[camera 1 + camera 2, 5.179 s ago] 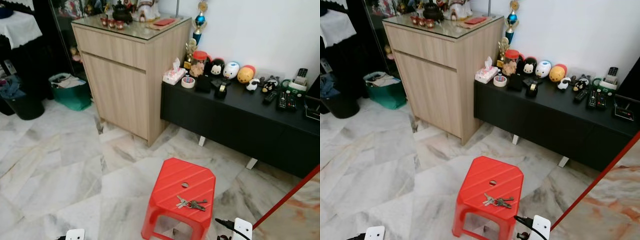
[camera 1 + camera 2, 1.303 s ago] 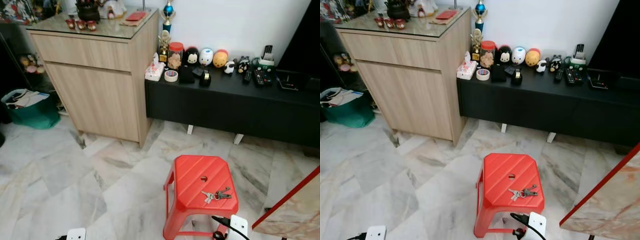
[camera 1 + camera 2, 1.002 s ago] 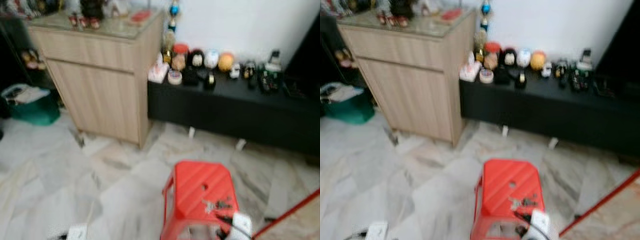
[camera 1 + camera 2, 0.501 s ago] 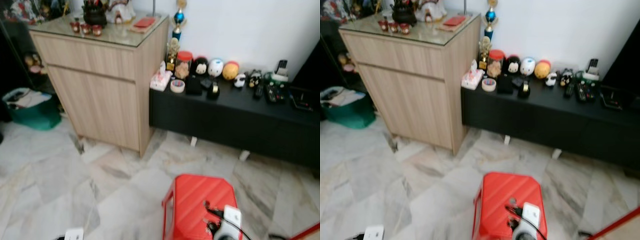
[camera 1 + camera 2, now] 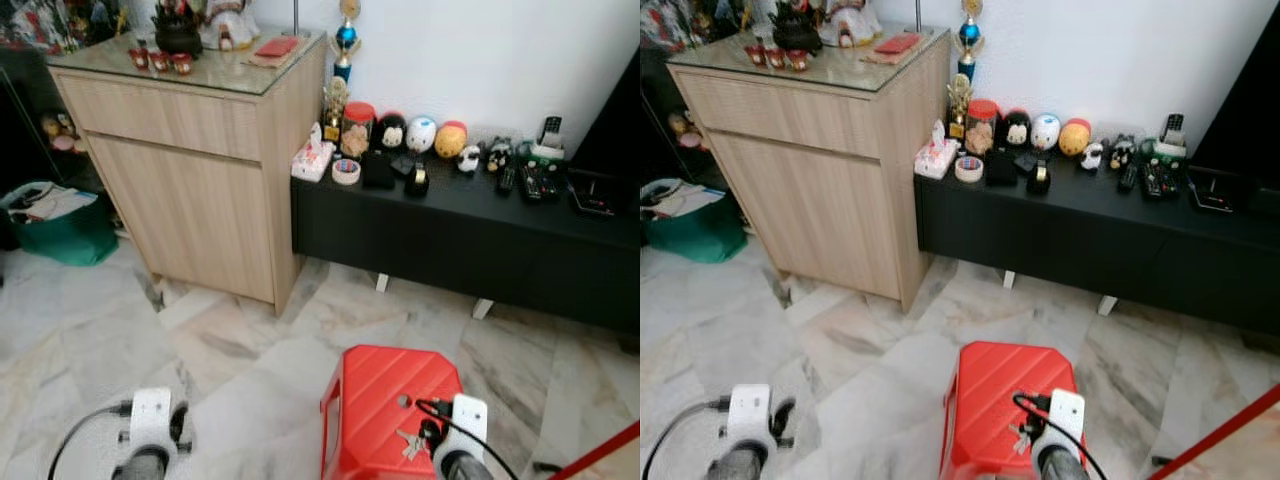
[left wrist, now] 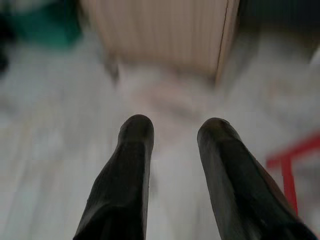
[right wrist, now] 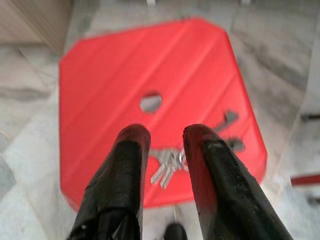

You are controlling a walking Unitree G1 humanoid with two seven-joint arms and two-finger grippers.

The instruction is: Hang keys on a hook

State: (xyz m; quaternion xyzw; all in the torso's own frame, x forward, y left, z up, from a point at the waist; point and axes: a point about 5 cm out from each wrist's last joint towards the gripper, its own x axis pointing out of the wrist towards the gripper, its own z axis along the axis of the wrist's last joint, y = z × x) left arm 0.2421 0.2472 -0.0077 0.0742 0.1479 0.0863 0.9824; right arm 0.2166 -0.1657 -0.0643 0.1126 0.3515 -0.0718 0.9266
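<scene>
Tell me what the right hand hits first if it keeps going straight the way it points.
Most likely the bunch of silver keys lying on the red plastic stool: they sit between the right hand's open fingers, though depth is unclear.

A red stool (image 5: 385, 395) bears silver keys (image 7: 170, 161) on grey-veined white marble floor (image 5: 230, 350).

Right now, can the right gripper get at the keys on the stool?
Probably yes. The right gripper hangs just above the keys, which lie flat on the red stool with nothing over them. Its fingers are apart, with the key bunch showing between them, so the way down looks free.
</scene>
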